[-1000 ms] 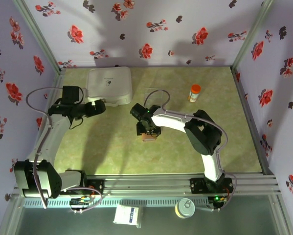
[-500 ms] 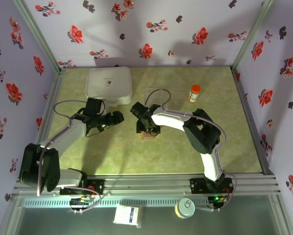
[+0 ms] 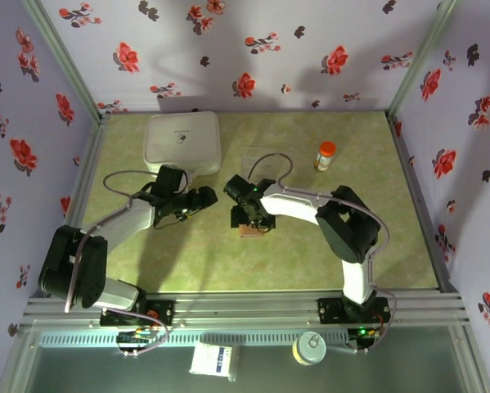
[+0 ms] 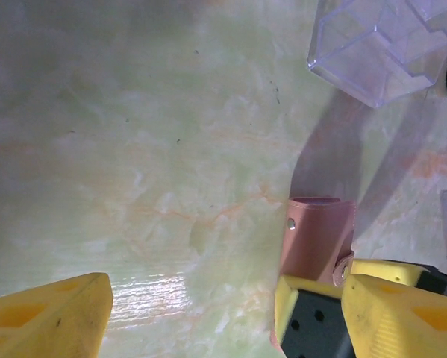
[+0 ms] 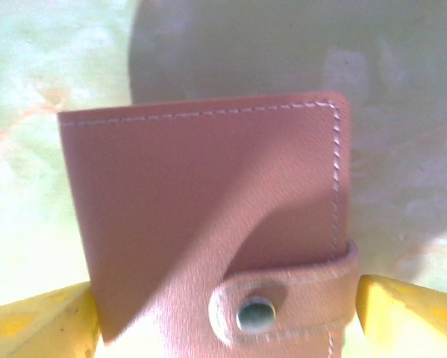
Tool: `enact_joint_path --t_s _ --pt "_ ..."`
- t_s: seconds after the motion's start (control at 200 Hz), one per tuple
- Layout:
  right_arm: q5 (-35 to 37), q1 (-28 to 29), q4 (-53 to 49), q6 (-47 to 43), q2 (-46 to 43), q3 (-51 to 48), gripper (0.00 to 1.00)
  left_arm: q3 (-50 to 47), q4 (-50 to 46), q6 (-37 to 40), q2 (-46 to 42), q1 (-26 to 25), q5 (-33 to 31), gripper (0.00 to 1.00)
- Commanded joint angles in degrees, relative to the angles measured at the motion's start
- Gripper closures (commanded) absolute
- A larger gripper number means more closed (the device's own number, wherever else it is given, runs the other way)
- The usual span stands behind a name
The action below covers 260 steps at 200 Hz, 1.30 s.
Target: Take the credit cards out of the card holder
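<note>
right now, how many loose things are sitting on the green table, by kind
white box: 1
clear tray: 1
orange-capped bottle: 1
brown wallet, snapped shut: 1
total: 4

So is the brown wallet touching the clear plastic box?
Apart. In the left wrist view, bare table lies between the card holder and the clear tray.
</note>
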Motion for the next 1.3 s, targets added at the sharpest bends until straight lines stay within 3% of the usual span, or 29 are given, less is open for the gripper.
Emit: enact_joint_path --t_s 0.0,0.205,0.475,0.725,1.04,1.295 --pt "0.1 0.3 -1.6 -1.1 -4.7 -0.7 0.11 -0.9 4.3 -3.0 1.5 -0.8 1.0 0.23" --pt "0.7 -0.2 -3.6 -4.4 -6.9 -0.6 0.15 -0.5 8.2 -5.2 4.6 -3.1 2.2 0.38" --pt "-1.4 -2.0 -3.6 -8.5 -4.9 0.3 0.47 -4.0 21.3 -13.2 8.4 -7.3 3.4 0.77" --pt "-2.7 -2.7 -4.7 -10.6 -0.4 3.3 0.64 -5.8 25.9 -16.0 11.0 -8.4 3.9 0.94" --pt "-2.7 -3.1 -6.9 -12.0 3.5 5.6 0.68 -5.2 25.3 -15.4 12.1 -8.5 5.1 0.99" --pt "-4.2 -3.8 -5.1 -11.0 4.7 4.0 0.80 -3.5 24.6 -15.1 13.7 -9.0 6.4 1.00"
